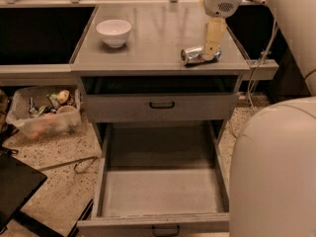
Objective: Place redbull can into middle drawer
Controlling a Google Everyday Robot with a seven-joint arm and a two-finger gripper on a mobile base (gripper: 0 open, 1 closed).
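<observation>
The redbull can [196, 55] lies on its side near the right front of the grey countertop [158, 28]. My gripper [212, 51] comes down from above and sits at the can's right end, still well above it. The middle drawer [219, 167] is pulled wide open below, its flat grey floor bare, with a small black handle [165, 229] on its front edge. Nothing is in the drawer.
A white bowl [114, 32] stands at the countertop's back left. A shut upper drawer front [123, 107] with a black handle sits under the counter. A plastic bin of clutter [44, 112] is on the floor at left. My own pale body [276, 172] fills the lower right.
</observation>
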